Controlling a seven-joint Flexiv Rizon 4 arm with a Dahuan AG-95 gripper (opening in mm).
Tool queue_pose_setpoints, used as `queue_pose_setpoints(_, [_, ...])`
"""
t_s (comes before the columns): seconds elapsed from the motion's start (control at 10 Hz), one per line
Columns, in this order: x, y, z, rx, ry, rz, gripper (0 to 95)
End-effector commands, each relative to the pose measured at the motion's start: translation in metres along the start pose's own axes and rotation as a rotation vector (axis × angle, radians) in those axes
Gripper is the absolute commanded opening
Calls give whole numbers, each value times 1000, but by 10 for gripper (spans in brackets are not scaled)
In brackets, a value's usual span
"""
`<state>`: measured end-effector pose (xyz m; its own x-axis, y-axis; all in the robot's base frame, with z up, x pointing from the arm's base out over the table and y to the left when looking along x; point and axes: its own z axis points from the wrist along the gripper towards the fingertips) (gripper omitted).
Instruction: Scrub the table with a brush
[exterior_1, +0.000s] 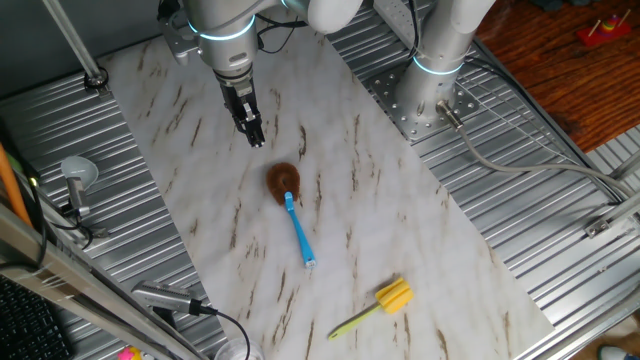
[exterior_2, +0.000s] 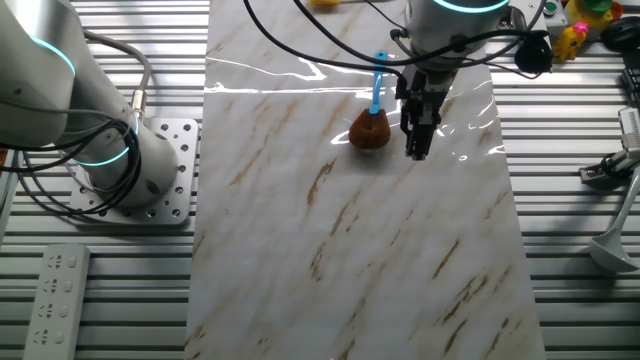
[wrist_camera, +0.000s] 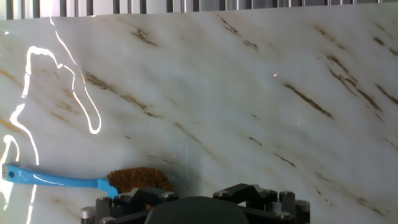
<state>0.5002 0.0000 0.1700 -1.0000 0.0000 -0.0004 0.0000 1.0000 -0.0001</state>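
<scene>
The brush lies flat on the white marble-look table (exterior_1: 400, 230), with its brown bristle head (exterior_1: 283, 180) pointing at my gripper and its light-blue handle (exterior_1: 300, 235) pointing away. My gripper (exterior_1: 256, 138) hangs just beyond the head, a little above the table, with its fingers spread apart and nothing in them. In the other fixed view the gripper (exterior_2: 416, 150) is right of the brush head (exterior_2: 369, 130). In the hand view the brush (wrist_camera: 140, 180) lies at the lower left. The hand's dark body and its two spread fingers show there.
A yellow-headed brush (exterior_1: 388, 298) lies near the table's front edge. A second arm's base (exterior_1: 430, 95) stands on the ribbed metal beside the table. Cables, clamps and a metal scoop (exterior_1: 78, 175) lie on the metal panels around it.
</scene>
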Motion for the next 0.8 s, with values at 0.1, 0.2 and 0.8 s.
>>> queue_pose_setpoints(0.1, [0,0,0,-31,-4,-55,0])
queue_pose_setpoints(0.2, [0,0,0,-26,-3,-54,0])
queue_pose_setpoints(0.8, [0,0,0,-23,-3,-55,0])
